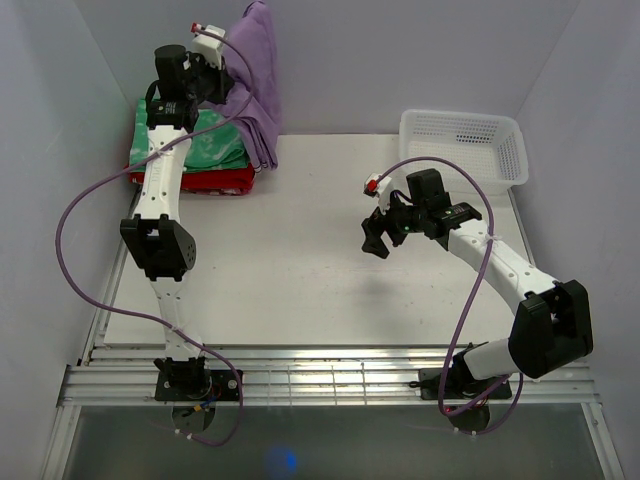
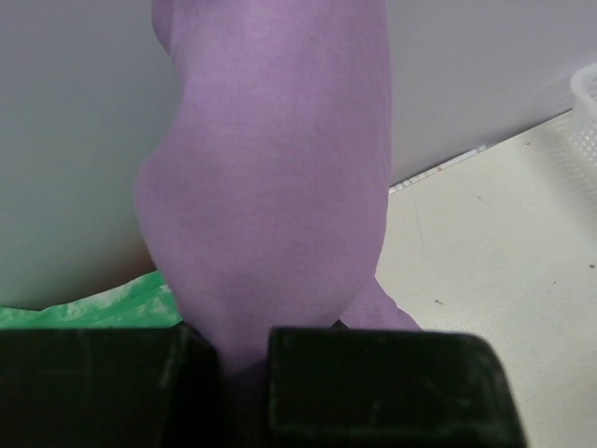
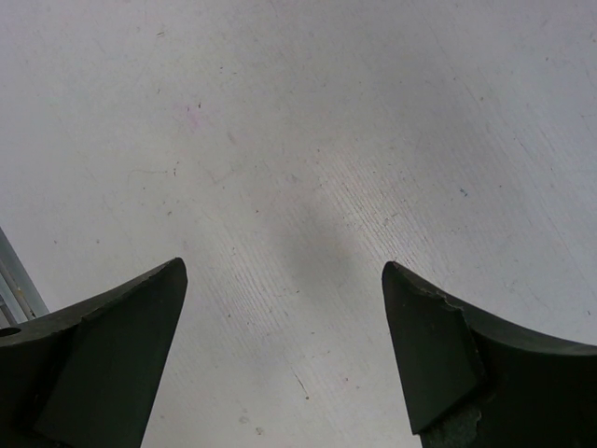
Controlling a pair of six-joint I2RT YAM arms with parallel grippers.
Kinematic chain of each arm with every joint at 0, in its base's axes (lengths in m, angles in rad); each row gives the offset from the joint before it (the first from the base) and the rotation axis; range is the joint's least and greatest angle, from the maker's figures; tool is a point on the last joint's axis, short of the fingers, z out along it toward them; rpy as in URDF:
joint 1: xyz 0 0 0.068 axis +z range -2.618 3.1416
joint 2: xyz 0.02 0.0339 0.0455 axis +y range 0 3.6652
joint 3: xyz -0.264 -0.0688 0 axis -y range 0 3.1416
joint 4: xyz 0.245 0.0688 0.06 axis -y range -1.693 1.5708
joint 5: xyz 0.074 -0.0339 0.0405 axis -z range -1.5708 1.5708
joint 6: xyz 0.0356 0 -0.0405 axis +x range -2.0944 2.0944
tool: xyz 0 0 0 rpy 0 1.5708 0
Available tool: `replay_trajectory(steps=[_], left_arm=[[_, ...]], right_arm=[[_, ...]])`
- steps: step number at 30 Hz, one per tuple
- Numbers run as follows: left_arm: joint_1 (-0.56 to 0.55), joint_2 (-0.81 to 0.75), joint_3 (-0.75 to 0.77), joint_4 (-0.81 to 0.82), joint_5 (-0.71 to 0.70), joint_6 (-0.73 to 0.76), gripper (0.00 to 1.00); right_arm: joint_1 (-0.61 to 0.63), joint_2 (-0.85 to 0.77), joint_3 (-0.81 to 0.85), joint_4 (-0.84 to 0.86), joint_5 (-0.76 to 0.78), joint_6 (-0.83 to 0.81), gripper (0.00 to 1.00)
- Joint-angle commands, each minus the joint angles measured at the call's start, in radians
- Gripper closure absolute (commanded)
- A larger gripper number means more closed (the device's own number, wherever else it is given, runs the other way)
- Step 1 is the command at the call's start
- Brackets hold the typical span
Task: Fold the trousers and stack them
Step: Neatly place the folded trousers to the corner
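The lavender trousers (image 1: 257, 80) hang bunched in the air at the table's far left corner, their lower end trailing to the table beside the folded stack. My left gripper (image 1: 222, 72) is shut on the trousers and holds them raised. In the left wrist view the purple fabric (image 2: 270, 168) fills the middle and runs down between the two dark fingers (image 2: 373, 383), which are pressed on it. My right gripper (image 1: 378, 232) is open and empty, hovering over the bare white table right of centre; its wrist view shows only tabletop between the spread fingers (image 3: 438, 355).
A green-and-white folded garment (image 1: 212, 146) lies on a red folded garment (image 1: 215, 180) at the far left, under the hanging trousers. A white mesh basket (image 1: 462, 142) stands at the far right. Grey walls enclose the table (image 1: 300, 270).
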Motion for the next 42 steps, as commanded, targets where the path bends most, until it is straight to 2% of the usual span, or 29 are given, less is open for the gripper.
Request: replay_trajectory(steps=[1, 8, 21, 31, 42], left_arm=[[0.005, -0.122, 0.066, 0.122, 0.056, -0.04, 1.0], [0.002, -0.107, 0.067, 0.161, 0.079, -0.108, 1.0], [0.031, -0.118, 0.034, 0.174, 0.047, -0.106, 1.0], [0.295, -0.084, -0.058, 0.162, 0.119, -0.157, 1.0], [0.386, 0.098, -0.158, 0.064, 0.077, -0.12, 1.0]], right_arm=[[-0.005, 0.0, 0.038, -0.002, -0.015, -0.002, 0.1], [-0.005, -0.001, 0.03, 0.003, -0.013, -0.001, 0.1], [-0.005, -0.004, 0.02, 0.007, -0.012, -0.005, 0.1], [-0.005, 0.009, 0.004, 0.001, -0.006, -0.019, 0.1], [-0.005, 0.031, -0.009, -0.02, -0.003, -0.035, 0.1]])
